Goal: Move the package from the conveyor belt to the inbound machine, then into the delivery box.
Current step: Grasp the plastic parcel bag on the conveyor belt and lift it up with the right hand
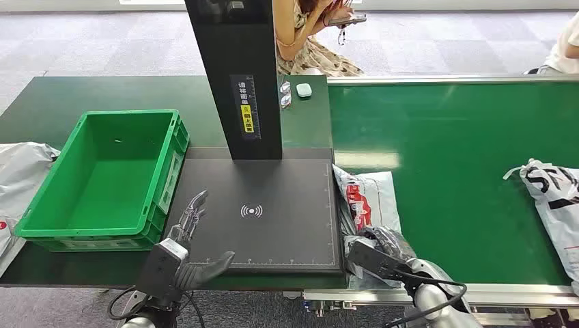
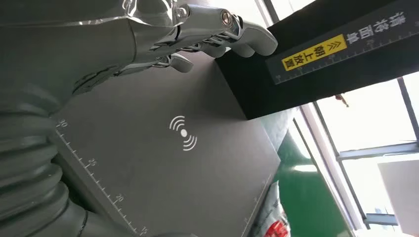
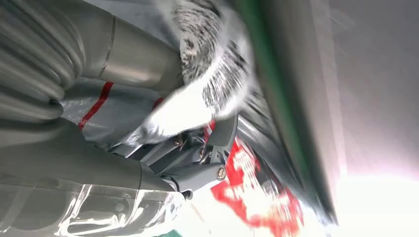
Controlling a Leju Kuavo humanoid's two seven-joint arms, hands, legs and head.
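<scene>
Conveyor belt (image 1: 450, 143) ran green on the right, a second grey bag (image 1: 554, 198) lying far along it; beside it sat the inbound machine (image 1: 273, 225), then the green delivery box (image 1: 102, 178); the package (image 1: 369, 198) lay at the belt's near edge against the machine's plate; the right hand (image 1: 382, 249) gripped it, fingers (image 3: 217, 143) pressed into the plastic; the left hand (image 1: 191, 239) hovered over the plate, fingers spread, holding nothing.

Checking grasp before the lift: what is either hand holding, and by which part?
The right hand grips the grey package at its near end, by the belt's edge. The left hand holds nothing, fingers spread over the scanner plate.
</scene>
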